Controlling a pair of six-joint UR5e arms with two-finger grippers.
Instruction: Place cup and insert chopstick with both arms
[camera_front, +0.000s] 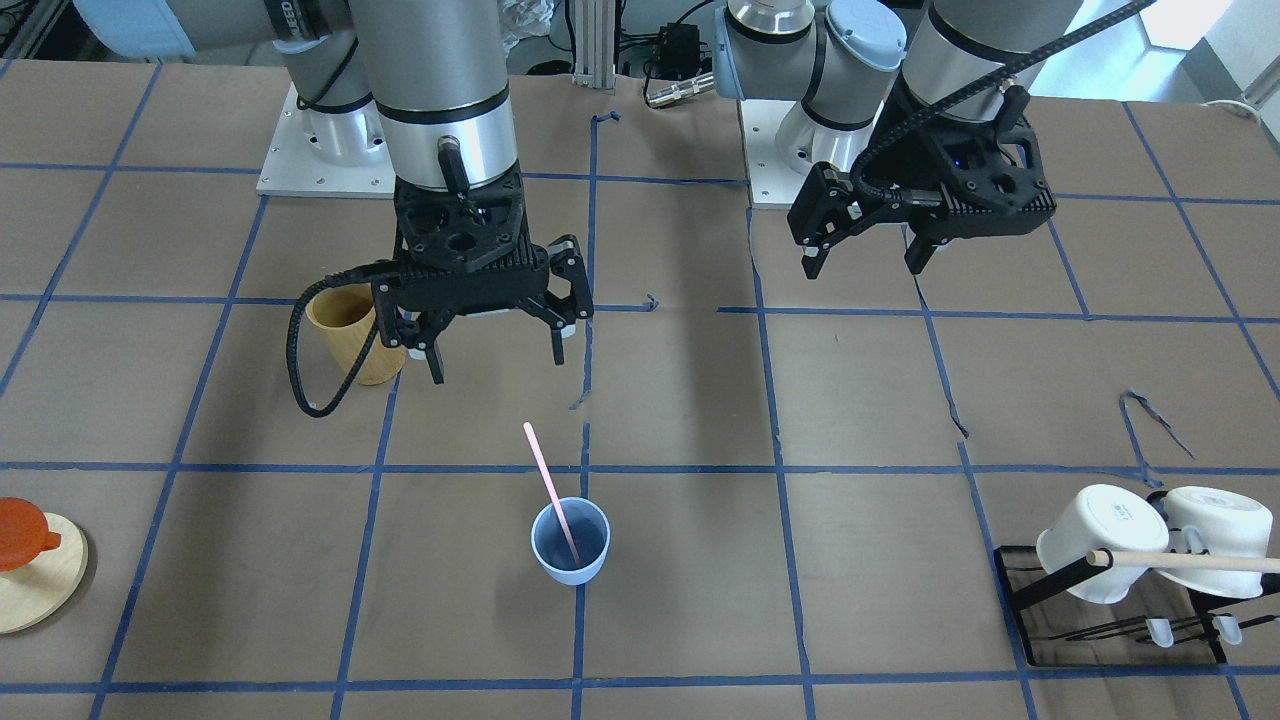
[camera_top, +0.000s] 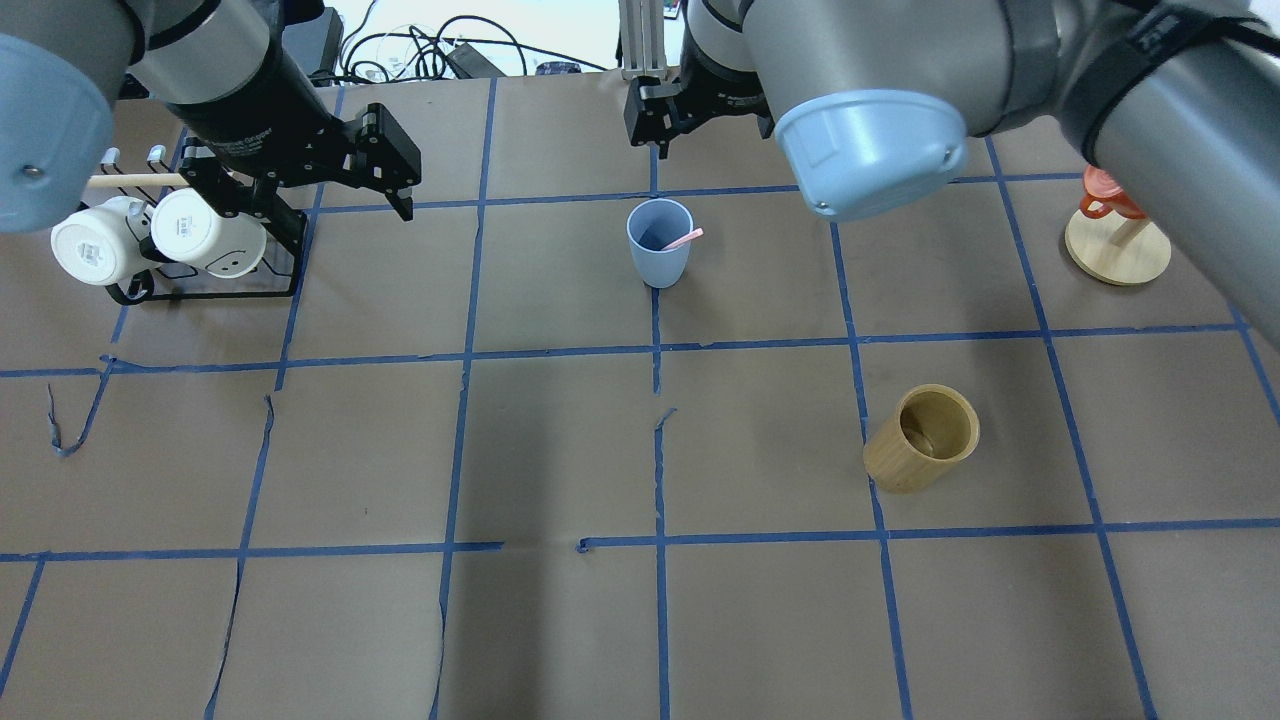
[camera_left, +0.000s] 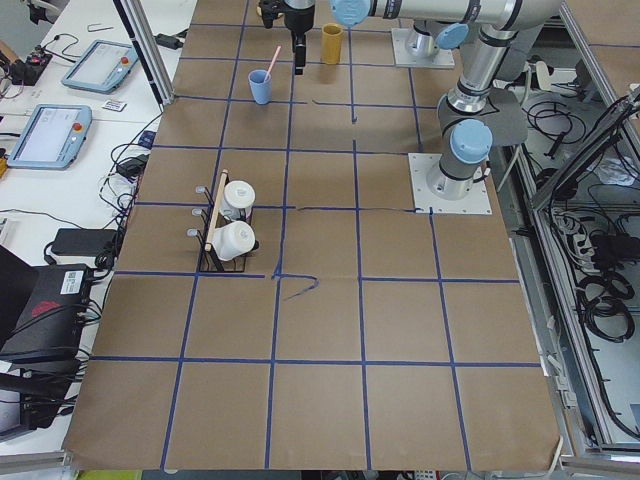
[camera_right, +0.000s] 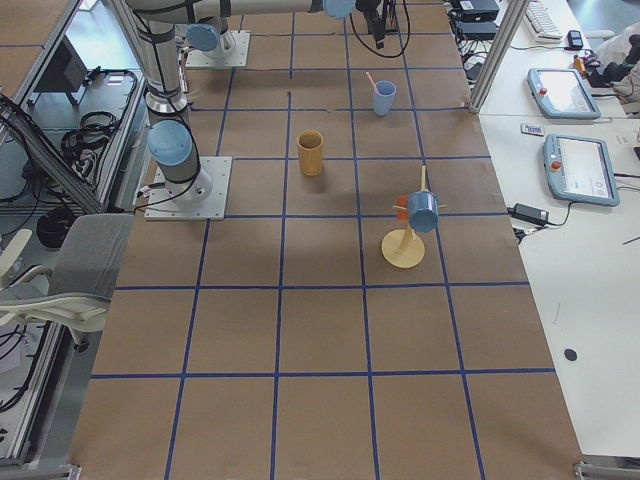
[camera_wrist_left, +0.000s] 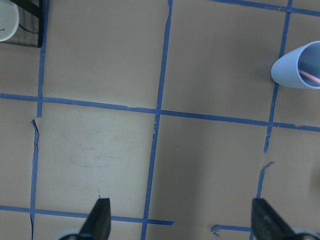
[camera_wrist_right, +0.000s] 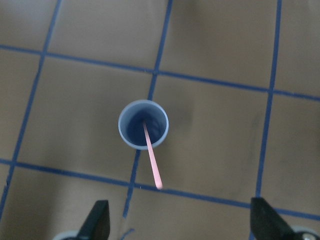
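Observation:
The light-blue cup (camera_front: 570, 545) stands upright on the brown table, by a blue tape line. The pale pink chopstick (camera_front: 548, 490) stands in it, leaning on the rim with its upper end sticking out. The right wrist view looks straight down on the cup (camera_wrist_right: 143, 125) and the chopstick (camera_wrist_right: 151, 157). My right gripper (camera_front: 497, 365) is open and empty, raised above the table on the robot's side of the cup. My left gripper (camera_front: 862, 268) is open and empty, high and well off to the side. The cup (camera_wrist_left: 300, 67) shows at the edge of the left wrist view.
A tan bamboo cylinder (camera_front: 350, 335) stands about one tape square from the light-blue cup. A black rack with white mugs (camera_front: 1100, 545) and a wooden dowel (camera_front: 1190, 560) is at the left arm's end. An orange cup on a round wooden stand (camera_front: 25, 560) is at the other end.

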